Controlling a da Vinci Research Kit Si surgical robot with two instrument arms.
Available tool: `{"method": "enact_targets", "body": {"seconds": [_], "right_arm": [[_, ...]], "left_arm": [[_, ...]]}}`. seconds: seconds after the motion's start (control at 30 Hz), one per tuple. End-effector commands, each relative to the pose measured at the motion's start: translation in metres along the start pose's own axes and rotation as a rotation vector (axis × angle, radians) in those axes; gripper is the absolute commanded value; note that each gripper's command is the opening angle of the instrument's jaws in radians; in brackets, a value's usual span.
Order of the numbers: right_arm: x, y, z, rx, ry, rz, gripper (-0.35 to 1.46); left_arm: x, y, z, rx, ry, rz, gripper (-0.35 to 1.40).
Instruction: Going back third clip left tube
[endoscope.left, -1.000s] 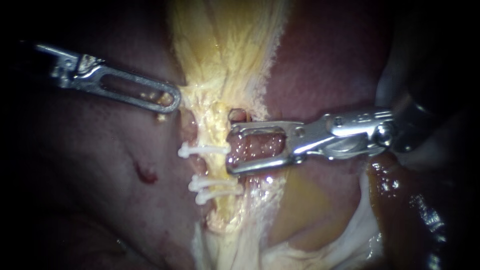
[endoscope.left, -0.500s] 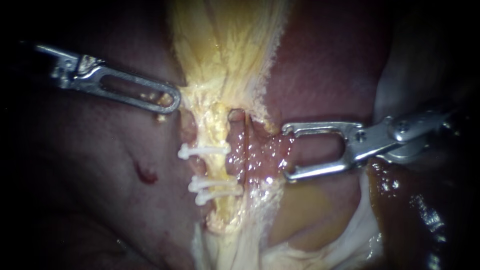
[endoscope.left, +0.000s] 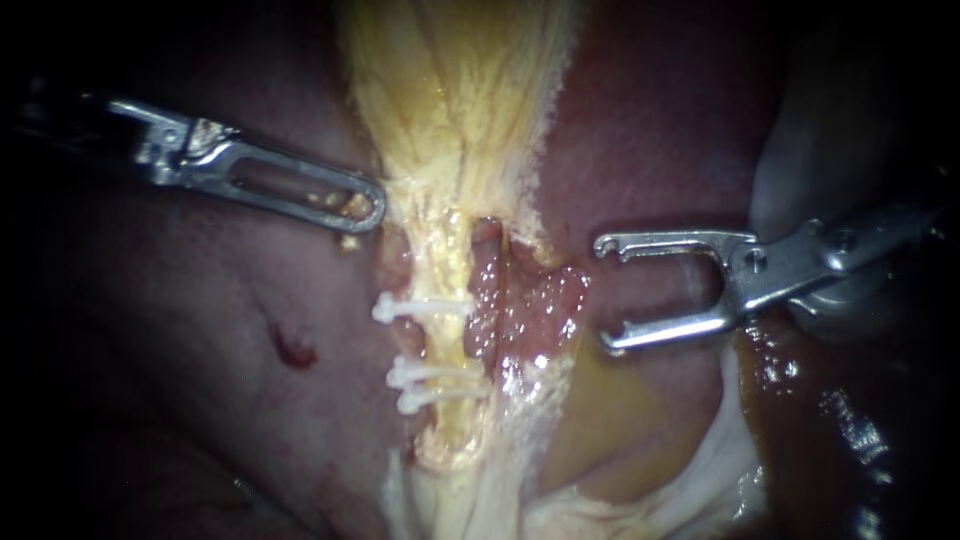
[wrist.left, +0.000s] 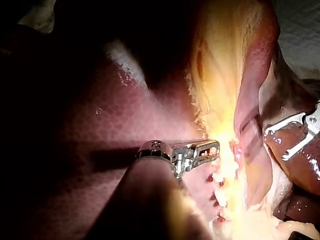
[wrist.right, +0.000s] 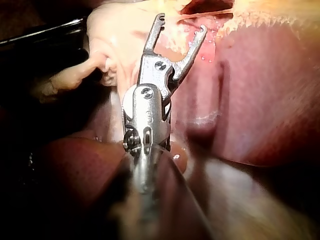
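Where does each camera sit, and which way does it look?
Endoscope: close above, facing the clipped tube; the left instrument and right instrument both show.
Left wrist: on the left arm, looking along its shaft toward the yellow tissue.
Right wrist: on the right arm, looking along its shaft at its open jaws.
Shared: left wrist and endoscope views both show the right instrument.

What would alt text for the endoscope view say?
My right instrument, open and empty, sits clear of a yellow tube carrying three white clips. My left instrument grips yellow tissue beside the tube's upper part, over dark red liver.
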Motion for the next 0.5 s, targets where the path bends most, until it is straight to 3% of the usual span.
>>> {"method": "enact_targets", "body": {"seconds": [0.03,0.33,0.5], "right_arm": [[-0.0001,0.0,0.0,0.0,0.0,0.0,0.5],[-0.0001,0.0,0.0002,-0.001,0.0,0.0,0.5],[0.0,-0.0001,0.0002,-0.001,0.0,0.0,0.5]], "left_arm": [[-0.0001,0.0001,0.0004,-0.004,-0.001,-0.001,-0.35],[0.0009,0.0015,0.0044,-0.007,0.022,0.012,-0.35],[0.0011,0.0023,0.0053,-0.007,0.033,0.021,-0.35]]}}
